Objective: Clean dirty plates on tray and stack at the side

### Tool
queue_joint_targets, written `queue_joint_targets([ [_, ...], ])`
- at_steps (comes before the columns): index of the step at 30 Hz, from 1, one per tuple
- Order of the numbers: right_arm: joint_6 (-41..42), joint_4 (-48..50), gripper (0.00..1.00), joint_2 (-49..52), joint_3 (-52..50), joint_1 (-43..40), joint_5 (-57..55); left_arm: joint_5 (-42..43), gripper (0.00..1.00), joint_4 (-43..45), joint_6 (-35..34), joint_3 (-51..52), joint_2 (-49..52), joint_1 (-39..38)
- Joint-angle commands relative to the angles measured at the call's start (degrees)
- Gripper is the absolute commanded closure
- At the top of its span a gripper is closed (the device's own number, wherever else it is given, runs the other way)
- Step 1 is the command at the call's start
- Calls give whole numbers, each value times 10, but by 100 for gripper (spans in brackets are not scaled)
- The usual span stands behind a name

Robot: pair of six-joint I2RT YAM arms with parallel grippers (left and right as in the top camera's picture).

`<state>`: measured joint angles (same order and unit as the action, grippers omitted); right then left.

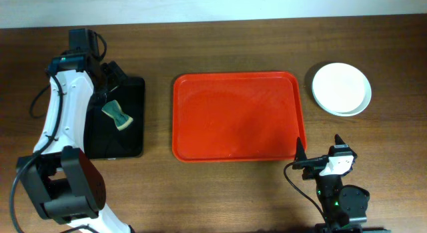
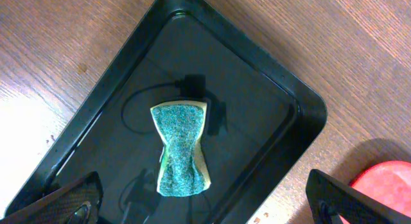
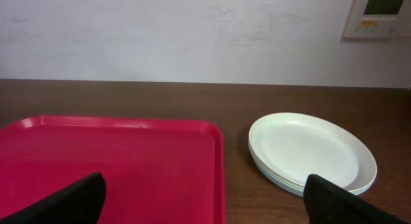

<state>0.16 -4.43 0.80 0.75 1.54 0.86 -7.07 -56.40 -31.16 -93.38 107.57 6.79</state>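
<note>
The plates (image 1: 341,88) sit in a stack on the wood table, right of the red tray (image 1: 233,113); in the right wrist view the plates (image 3: 308,147) look clean and white. The tray (image 3: 115,160) shows only its bare red floor. My right gripper (image 1: 319,149) stands open near the tray's front right corner, its jaws wide and nothing between them (image 3: 205,201). My left gripper (image 1: 110,86) hovers open over the black tray, with a green sponge (image 2: 182,148) lying just ahead of the fingertips.
The narrow black tray (image 1: 133,136) lies left of the red one, with the sponge (image 1: 117,116) in it. Its rim (image 2: 302,121) runs close to a corner of the red tray (image 2: 385,179). A white wall (image 3: 192,31) rises behind the table.
</note>
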Motion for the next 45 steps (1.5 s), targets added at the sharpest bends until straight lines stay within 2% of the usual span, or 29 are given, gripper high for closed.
queue_joint_targets([
  [1,1,-2,1,-6,-4,3,-7,-7,1,-1,-1,-6,-5,0],
  [16,1,-2,1,-6,-4,3,-7,-14,1,-2,0,-6,-4,0],
  [19,0,-2,1,-6,-4,3,-7,-49,1,-19,0,-5,-7,3],
  [24,1,-2,1,-6,-4,3,-7,-46,1,-48,-1,10,-46,6],
  [26,0,-2,1,-6,-4,3,-7,-46,1,2,10,61,-105,-9],
  [30,1,-2,1,-6,-4,3,-7,-43,1,173,115,203,-233,-56],
  [34,1,-2,1,-6,-4,3,-7,-38,1,314,151,358,-395,-87],
  [39,1,-2,1,-6,-4,3,-7,19,1,409,238,501,-562,-87],
  [45,1,-2,1,-6,-4,3,-7,19,1,448,328,642,-765,-87],
])
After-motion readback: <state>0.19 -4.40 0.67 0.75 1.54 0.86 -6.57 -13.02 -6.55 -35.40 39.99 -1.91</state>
